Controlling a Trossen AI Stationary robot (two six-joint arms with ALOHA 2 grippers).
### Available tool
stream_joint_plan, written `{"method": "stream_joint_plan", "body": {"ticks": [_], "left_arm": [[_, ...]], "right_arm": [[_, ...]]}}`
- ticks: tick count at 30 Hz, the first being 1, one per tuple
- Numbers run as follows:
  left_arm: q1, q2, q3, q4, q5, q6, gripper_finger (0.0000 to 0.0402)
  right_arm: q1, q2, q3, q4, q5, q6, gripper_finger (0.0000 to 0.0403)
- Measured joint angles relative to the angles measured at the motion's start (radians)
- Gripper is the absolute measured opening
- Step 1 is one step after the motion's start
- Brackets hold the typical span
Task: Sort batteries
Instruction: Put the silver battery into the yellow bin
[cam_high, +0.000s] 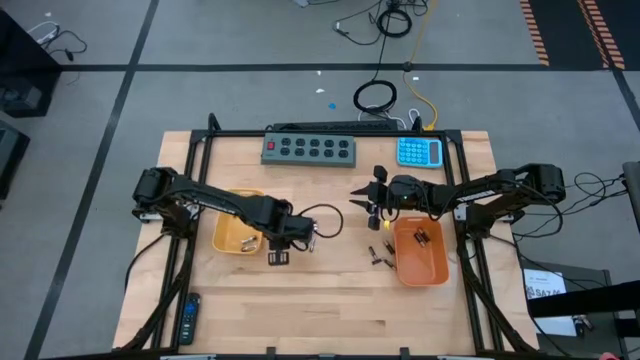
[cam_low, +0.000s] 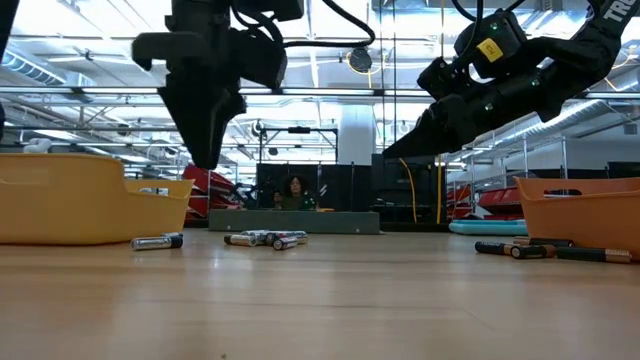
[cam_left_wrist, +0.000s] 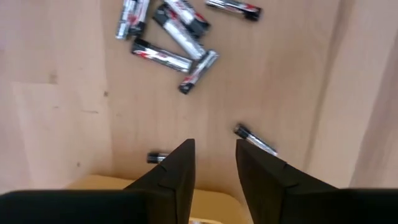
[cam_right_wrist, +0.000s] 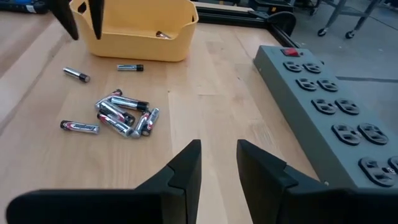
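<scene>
Batteries (cam_right_wrist: 121, 116) lie loose mid-surface beside the yellow tray (cam_right_wrist: 138, 28), more near the orange tray (cam_high: 421, 254) toward the right edge; left gripper (cam_left_wrist: 214, 155) and right gripper (cam_right_wrist: 217, 152) hover, fingers parted, empty.

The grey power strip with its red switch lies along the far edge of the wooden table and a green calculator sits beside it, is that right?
Not quite. The high view shows the grey power strip along the far edge of the wooden table, but the calculator beside it is blue, not green.
</scene>
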Motion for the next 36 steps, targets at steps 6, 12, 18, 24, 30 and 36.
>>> {"method": "stream_joint_plan", "body": {"ticks": [6, 12, 18, 24, 30, 36], "left_arm": [[-0.012, 0.0, 0.0, 0.019, 0.059, -0.129, 0.0157], [-0.043, 0.037, -0.003, 0.033, 0.108, -0.184, 0.0162], [-0.053, 0.139, -0.004, 0.027, 0.116, -0.233, 0.0162], [-0.053, 0.178, -0.005, 0.027, 0.138, -0.291, 0.0162], [-0.052, 0.215, -0.012, 0.031, 0.146, -0.284, 0.016], [-0.05, 0.229, -0.055, 0.076, 0.168, -0.223, 0.0137]], "right_arm": [[0.0, 0.0, 0.0, 0.001, 0.0, 0.0, 0.0093], [0.0, 0.0, 0.0, 0.006, 0.0, 0.002, 0.0093], [0.0, 0.0, 0.0, 0.006, 0.0, 0.008, 0.0093], [0.0, 0.0, 0.0, 0.002, -0.001, 0.008, 0.0093], [0.0, 0.0, 0.0, 0.001, -0.002, 0.007, 0.0093], [0.0, 0.0, 0.0, 0.0, -0.003, 0.005, 0.0093]]}}
